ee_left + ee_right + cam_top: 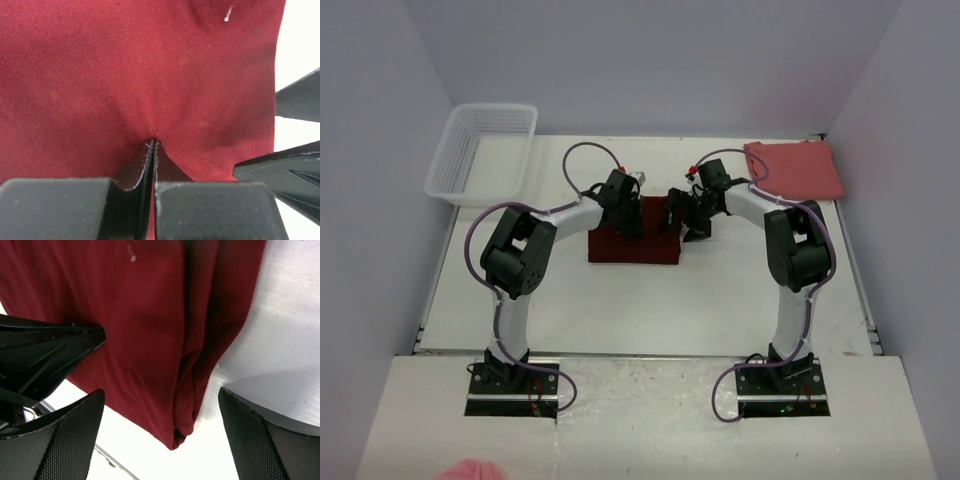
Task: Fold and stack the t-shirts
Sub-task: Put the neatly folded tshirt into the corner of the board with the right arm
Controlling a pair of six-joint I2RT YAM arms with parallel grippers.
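The dark maroon t-shirt (638,247) lies folded into a rectangle at the table's middle; it fills the left wrist view (125,75) and shows in the right wrist view (150,315). My left gripper (628,216) is down on its back part, jaws shut with the tips (154,143) pinched into the cloth, creases running to them. My right gripper (686,222) is open at the shirt's right edge, its fingers (160,400) straddling a folded corner without touching it. The salmon pink t-shirt (796,168) lies folded at the back right.
A white mesh basket (480,152) stands at the back left corner. White walls close in the table on three sides. A bit of pink cloth (470,470) shows at the bottom edge, in front of the arm bases.
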